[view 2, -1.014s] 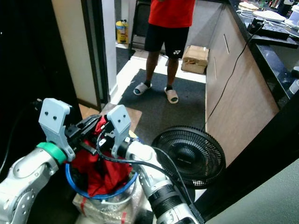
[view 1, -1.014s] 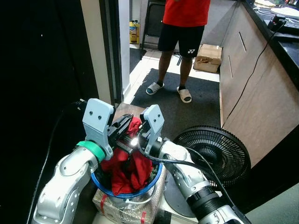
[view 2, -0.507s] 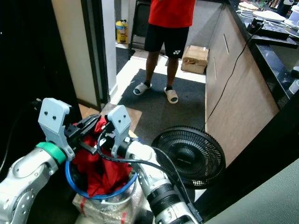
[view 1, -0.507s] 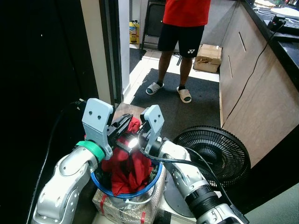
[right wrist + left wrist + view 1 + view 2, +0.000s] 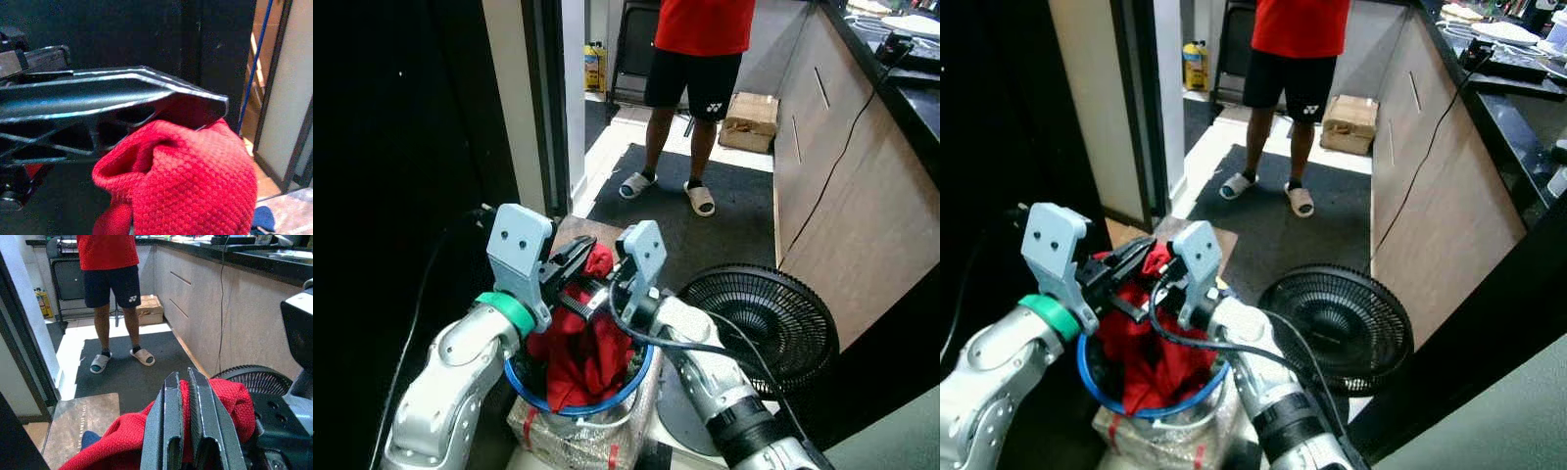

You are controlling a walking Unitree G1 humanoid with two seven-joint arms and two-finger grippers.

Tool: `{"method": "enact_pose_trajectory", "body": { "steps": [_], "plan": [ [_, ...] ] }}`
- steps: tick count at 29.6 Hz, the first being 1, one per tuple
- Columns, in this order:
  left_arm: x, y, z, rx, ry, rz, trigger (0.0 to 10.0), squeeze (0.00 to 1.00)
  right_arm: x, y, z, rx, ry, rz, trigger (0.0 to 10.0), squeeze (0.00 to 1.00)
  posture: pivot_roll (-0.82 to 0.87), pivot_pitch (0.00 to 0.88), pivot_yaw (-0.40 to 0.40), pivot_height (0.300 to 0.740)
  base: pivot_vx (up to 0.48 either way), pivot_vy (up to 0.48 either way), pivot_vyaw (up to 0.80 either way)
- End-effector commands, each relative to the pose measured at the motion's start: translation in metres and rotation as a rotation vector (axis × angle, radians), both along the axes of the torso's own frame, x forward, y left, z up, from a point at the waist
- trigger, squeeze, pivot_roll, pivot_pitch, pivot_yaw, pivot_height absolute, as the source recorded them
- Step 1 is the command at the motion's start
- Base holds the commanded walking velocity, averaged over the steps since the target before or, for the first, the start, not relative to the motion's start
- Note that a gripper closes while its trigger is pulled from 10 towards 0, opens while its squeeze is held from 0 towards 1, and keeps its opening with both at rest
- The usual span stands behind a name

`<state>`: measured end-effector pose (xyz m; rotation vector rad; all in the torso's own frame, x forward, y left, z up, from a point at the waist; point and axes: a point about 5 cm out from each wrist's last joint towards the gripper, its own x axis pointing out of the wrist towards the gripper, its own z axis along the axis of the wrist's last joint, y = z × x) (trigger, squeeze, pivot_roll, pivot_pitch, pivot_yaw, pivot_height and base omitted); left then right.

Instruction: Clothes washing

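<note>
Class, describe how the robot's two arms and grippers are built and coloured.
Both arms are silver, jointed shells. The left arm wears a green wrist band; the right arm has black cables and a black collar. Each gripper, left gripper and right gripper, has a pale grey block and black fingers.

Red cloth (image 5: 582, 343) in blue basket (image 5: 636, 377)

home kitchen area — dark countertop (image 5: 911, 93), wood cabinet fronts (image 5: 822, 186), floor fan (image 5: 764, 323)
</note>
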<state>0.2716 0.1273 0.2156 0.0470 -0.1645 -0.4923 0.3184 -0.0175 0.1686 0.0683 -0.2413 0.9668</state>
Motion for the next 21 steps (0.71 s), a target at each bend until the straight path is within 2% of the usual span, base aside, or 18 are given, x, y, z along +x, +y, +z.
{"method": "enact_pose_trajectory", "body": {
  "steps": [1, 6, 7, 8, 12, 13, 14, 15, 16, 17, 18, 19, 20, 21],
  "plan": [
    [0.003, 0.001, -0.005, 0.0, 0.027, 0.011, 10.0, 1.0, -0.001, -0.005, 0.01, 0.035, -0.04, -0.021, 10.0, 0.0, 0.14, 0.0, 0.006, 0.74, 0.0, 0.0, 0.0],
    [0.004, 0.001, -0.005, -0.008, 0.029, 0.004, 10.0, 1.0, -0.002, -0.016, 0.011, 0.048, -0.047, -0.058, 10.0, 0.0, 0.14, 0.0, 0.012, 0.74, 0.0, 0.0, 0.0],
    [0.004, 0.001, -0.004, -0.011, 0.03, 0.001, 10.0, 1.0, -0.002, -0.02, 0.012, 0.052, -0.05, -0.072, 10.0, 0.0, 0.14, 0.0, 0.012, 0.74, 0.0, 0.0, 0.0],
    [0.003, 0.002, -0.005, -0.008, 0.035, -0.007, 10.0, 1.0, -0.004, -0.033, 0.012, 0.058, -0.057, -0.117, 10.0, 0.0, 0.13, 0.0, 0.019, 0.74, 0.0, 0.0, 0.0],
    [0.003, 0.002, -0.005, -0.006, 0.035, -0.008, 10.0, 1.0, -0.005, -0.038, 0.012, 0.059, -0.059, -0.133, 10.0, 0.0, 0.13, 0.0, 0.019, 0.74, 0.0, 0.0, 0.0],
    [0.002, 0.004, -0.006, 0.003, 0.037, -0.006, 10.0, 1.0, -0.007, -0.045, 0.012, 0.062, -0.06, -0.157, 10.0, 0.0, 0.13, 0.0, 0.021, 0.74, 0.0, 0.0, 0.0],
    [0.002, 0.004, -0.006, 0.003, 0.037, -0.006, 10.0, 1.0, -0.007, -0.045, 0.012, 0.062, -0.06, -0.157, 10.0, 0.0, 0.13, 0.0, 0.021, 0.74, 0.0, 0.0, 0.0],
    [0.0, 0.007, -0.007, 0.019, 0.041, -0.001, 10.0, 1.0, -0.01, -0.055, 0.012, 0.068, -0.057, -0.192, 10.0, 0.0, 0.13, 0.0, 0.021, 0.74, 0.0, 0.0, 0.0],
    [0.0, 0.007, -0.007, 0.019, 0.041, -0.001, 10.0, 1.0, -0.01, -0.055, 0.012, 0.068, -0.057, -0.192, 10.0, 0.0, 0.13, 0.0, 0.021, 0.74, 0.0, 0.0, 0.0],
    [-0.003, 0.01, -0.01, 0.036, 0.046, -0.001, 10.0, 0.45, -0.012, -0.065, 0.011, 0.078, -0.056, -0.245, 10.0, 0.0, 0.13, 0.0, 0.022, 0.74, 0.0, 0.0, 0.0],
    [-0.003, 0.01, -0.01, 0.036, 0.046, -0.001, 10.0, 0.45, -0.012, -0.065, 0.011, 0.078, -0.056, -0.245, 10.0, 0.0, 0.13, 0.0, 0.022, 0.74, 0.0, 0.0, 0.0],
    [-0.006, 0.013, -0.012, 0.056, 0.051, -0.005, 10.0, 0.0, -0.014, -0.079, 0.012, 0.098, -0.055, -0.333, 10.0, 0.0, 0.13, 0.0, 0.023, 0.74, 0.0, 0.0, 0.0],
    [-0.006, 0.013, -0.012, 0.056, 0.051, -0.005, 10.0, 0.0, -0.014, -0.079, 0.012, 0.098, -0.055, -0.333, 10.0, 0.0, 0.13, 0.0, 0.023, 0.74, 0.0, 0.0, 0.0],
    [-0.009, 0.015, -0.015, 0.072, 0.058, -0.006, 10.0, 0.0, -0.015, -0.094, 0.012, 0.117, -0.058, -0.429, 10.0, 0.0, 0.13, 0.0, 0.024, 0.74, 0.0, 0.0, 0.0]
  ]
}}
